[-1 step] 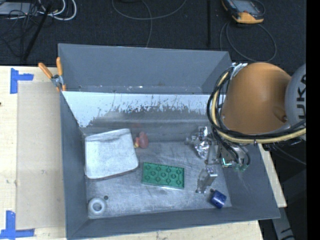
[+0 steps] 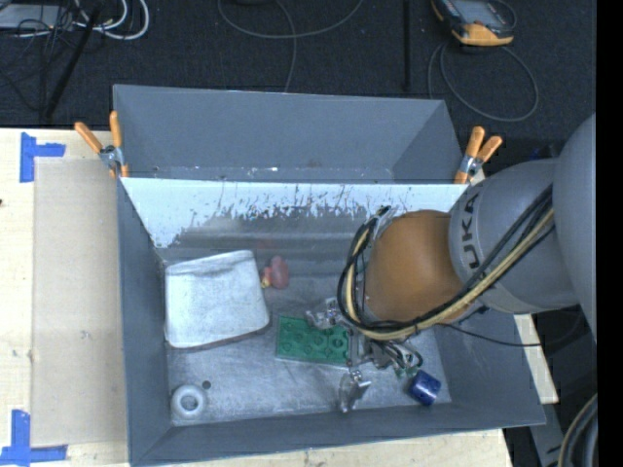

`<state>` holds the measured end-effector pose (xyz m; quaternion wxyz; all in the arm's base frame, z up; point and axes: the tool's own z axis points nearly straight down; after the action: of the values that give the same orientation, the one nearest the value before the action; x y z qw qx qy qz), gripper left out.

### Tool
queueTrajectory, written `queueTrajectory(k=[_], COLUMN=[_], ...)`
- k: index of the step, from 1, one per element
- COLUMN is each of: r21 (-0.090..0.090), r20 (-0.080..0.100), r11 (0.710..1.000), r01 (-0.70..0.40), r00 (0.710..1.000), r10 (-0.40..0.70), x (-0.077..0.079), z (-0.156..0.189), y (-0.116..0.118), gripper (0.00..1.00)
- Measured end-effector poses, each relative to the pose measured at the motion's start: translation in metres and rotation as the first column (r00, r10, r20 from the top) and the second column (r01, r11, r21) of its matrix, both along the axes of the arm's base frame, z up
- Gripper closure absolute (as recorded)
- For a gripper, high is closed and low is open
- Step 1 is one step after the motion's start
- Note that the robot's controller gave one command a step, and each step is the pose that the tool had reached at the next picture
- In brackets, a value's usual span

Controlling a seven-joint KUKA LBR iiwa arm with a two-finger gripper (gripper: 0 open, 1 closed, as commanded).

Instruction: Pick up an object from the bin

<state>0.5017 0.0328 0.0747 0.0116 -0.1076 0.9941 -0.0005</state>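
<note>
Hand [image 2: 352,385] low near front of bin [image 2: 292,154], at right end of green studded plate [image 2: 310,340]; wide or narrow, cannot tell. Blue cap [image 2: 423,387] just beside, right. White pad [image 2: 214,298], pink lump [image 2: 277,273] behind-left. Grey ring [image 2: 190,400] well apart.

A grey metal bin [image 2: 292,149] seen from above. The robot arm [image 2: 526,241] enters from the right, its gripper [image 2: 352,385] low at lower centre, just beside 1 green studded plate [image 2: 310,341]. A white pad [image 2: 214,298] lies left, a small pink thing [image 2: 276,272] mid-frame, what may be a blue cap [image 2: 423,388] lower right, and a silver ring [image 2: 190,400] lower left.
</note>
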Motion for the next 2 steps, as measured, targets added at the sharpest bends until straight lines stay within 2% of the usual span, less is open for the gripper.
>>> queueTrajectory(k=[1,2], r21=[0.004,-0.002], r20=[0.021,-0.016], r11=[1.000,1.000], r01=[0.002,0.016], r00=[1.000,1.000], r10=[-0.002,-0.016], x=[0.005,0.013], z=[0.005,0.119], y=[0.001,-0.018], gripper=[1.00,1.00])
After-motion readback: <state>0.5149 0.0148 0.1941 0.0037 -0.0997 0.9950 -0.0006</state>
